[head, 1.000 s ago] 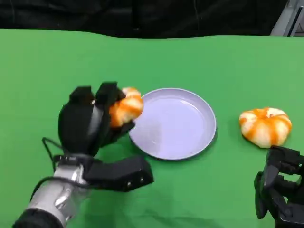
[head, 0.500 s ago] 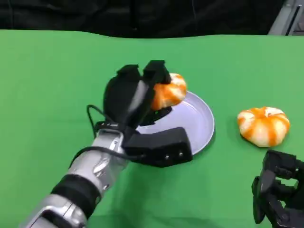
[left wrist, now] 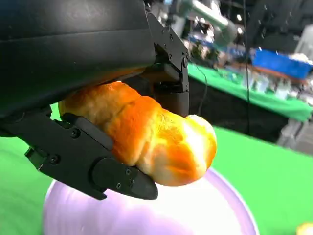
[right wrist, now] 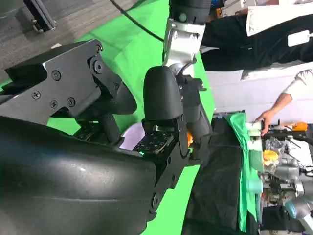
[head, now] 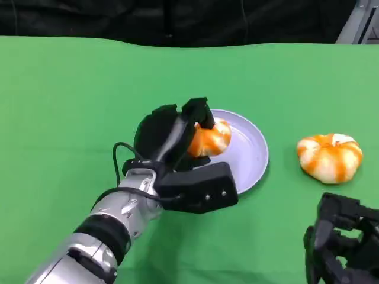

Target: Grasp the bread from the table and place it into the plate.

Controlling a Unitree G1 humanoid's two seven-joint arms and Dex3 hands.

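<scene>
My left hand (head: 169,136) grips an orange-and-white bread roll (head: 209,139) over the left part of the lilac plate (head: 251,155). The left wrist view shows that roll (left wrist: 146,134) pinched between black fingers (left wrist: 98,161), just above the plate (left wrist: 215,210). A second, similar roll (head: 330,156) lies on the green table to the right of the plate. My right hand (head: 340,248) hovers above the table's near right corner, nearer than that roll, holding nothing, its fingers (right wrist: 161,112) loosely bent.
The green cloth (head: 71,106) covers the whole table, with a dark backdrop beyond its far edge. In the right wrist view, people (right wrist: 274,29) stand by another green table with clutter (right wrist: 271,161).
My left hand has carried the roll rightward from beside the plate's left rim to over the plate, then lowered it toward the plate. The right hand has shifted slightly left.
</scene>
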